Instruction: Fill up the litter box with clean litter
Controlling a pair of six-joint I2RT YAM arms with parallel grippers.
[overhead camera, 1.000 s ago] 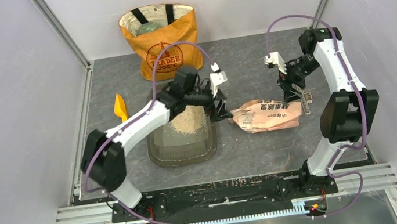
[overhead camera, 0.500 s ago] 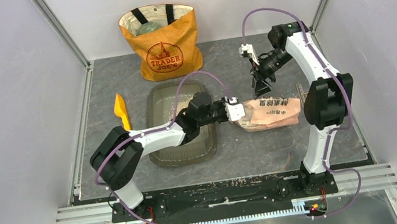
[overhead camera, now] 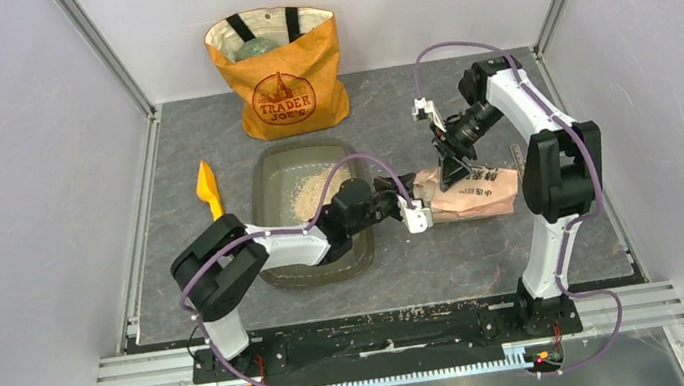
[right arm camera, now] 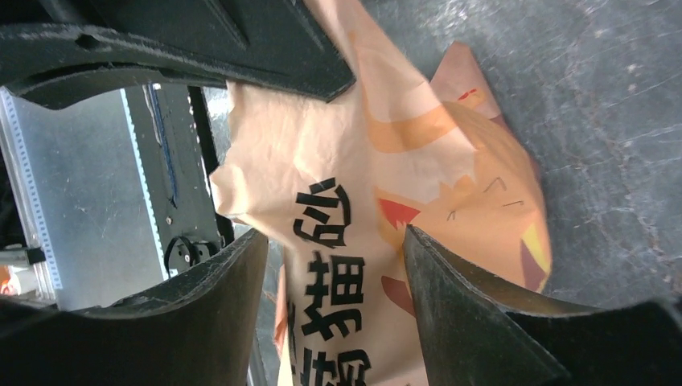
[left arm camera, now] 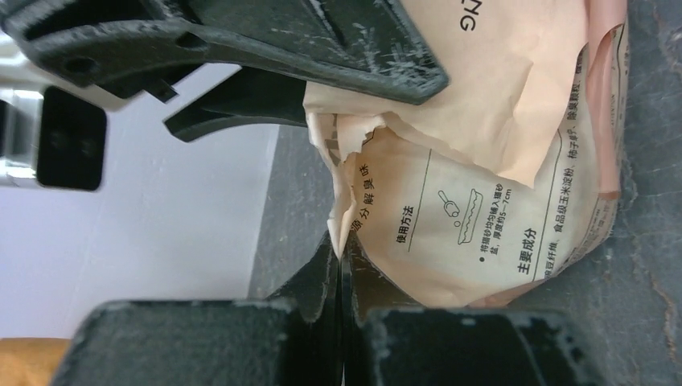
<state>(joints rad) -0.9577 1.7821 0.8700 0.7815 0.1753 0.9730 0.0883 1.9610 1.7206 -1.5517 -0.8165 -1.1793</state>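
The left gripper is pinched shut on the torn lip of the bag, at the end nearest the box. The right gripper hangs over the bag's far top edge with jaws wide, straddling the paper. As far as its wrist view shows, it is not yet pressing the paper. The box sits just left of the bag, with a thin heap of litter in its far half and much of its floor bare, so more pouring looks needed. To grab well, close the right jaws on a full fold of paper rather than the bare edge. Lift both ends together, mouth up, then swing over the box and tip slowly.
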